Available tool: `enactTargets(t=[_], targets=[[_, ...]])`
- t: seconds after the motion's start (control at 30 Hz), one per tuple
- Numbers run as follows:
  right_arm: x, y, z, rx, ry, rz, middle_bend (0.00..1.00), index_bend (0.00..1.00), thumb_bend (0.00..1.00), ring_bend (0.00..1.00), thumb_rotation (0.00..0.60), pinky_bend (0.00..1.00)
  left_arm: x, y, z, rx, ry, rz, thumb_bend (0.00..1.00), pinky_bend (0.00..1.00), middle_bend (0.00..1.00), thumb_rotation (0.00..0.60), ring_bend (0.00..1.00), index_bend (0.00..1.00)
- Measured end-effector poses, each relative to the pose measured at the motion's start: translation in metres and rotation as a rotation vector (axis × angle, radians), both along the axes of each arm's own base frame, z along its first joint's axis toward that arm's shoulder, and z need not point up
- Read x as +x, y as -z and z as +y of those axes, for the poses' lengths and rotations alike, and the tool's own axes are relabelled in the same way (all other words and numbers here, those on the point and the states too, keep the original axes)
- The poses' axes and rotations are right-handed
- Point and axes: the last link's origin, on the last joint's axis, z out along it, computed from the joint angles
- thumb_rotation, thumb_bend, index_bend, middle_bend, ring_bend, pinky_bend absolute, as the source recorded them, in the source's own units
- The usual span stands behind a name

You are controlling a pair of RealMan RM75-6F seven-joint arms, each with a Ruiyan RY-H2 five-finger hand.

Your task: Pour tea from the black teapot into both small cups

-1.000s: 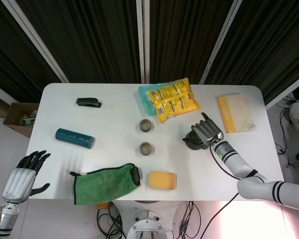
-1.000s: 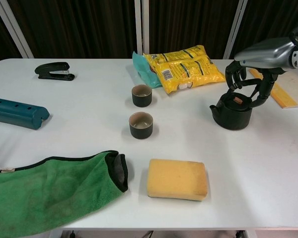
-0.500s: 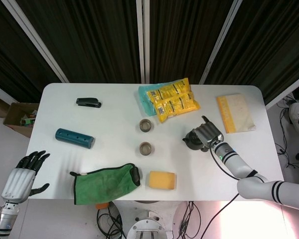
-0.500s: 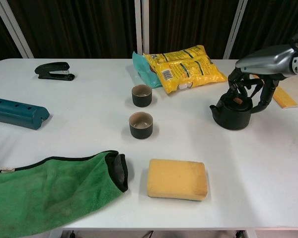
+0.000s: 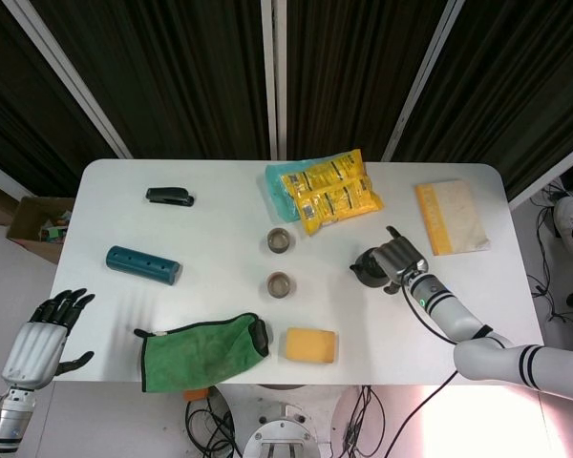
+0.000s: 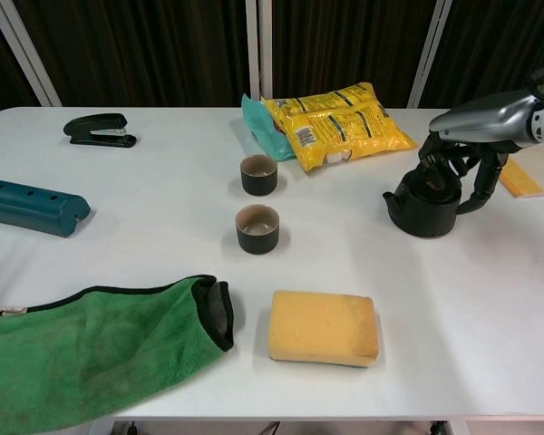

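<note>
The black teapot [image 5: 367, 268] [image 6: 423, 209] stands on the white table [image 5: 201, 286] at the right, spout toward the cups. My right hand [image 5: 399, 257] [image 6: 463, 143] lies over its top, fingers curled down around the handle and lid, gripping it. Two small dark cups sit left of the teapot, one behind the other: the far cup [image 5: 280, 240] [image 6: 258, 174] and the near cup [image 5: 279, 283] [image 6: 257, 227]. My left hand [image 5: 42, 335] hangs off the table's front left corner, fingers apart and holding nothing. It does not show in the chest view.
Yellow snack bags [image 5: 329, 191] [image 6: 340, 122] lie behind the cups. A yellow sponge [image 5: 311, 344] [image 6: 324, 326] and a green cloth [image 5: 201, 351] [image 6: 91, 349] occupy the front. A teal cylinder [image 5: 143, 264] and a stapler [image 5: 169, 197] are at the left, a yellow pad [image 5: 451, 218] at the right.
My right hand's fingers have closed from a spread hover down onto the teapot's handle and lid. The teapot stays on the table. The left hand has not moved.
</note>
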Motion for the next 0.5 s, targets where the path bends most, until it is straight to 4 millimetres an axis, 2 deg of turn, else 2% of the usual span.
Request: enactTargets(t=[0.5], targets=[[0.0032,0.0047,0.0002,0.048,0.058,-0.016,0.7,0.68,0.15,0.56,0.6,0.0,-0.001,-0.0013,0.0002,0.002,-0.003,-0.003,0.07,0.22,0.12,0.6,0.11,0.15]])
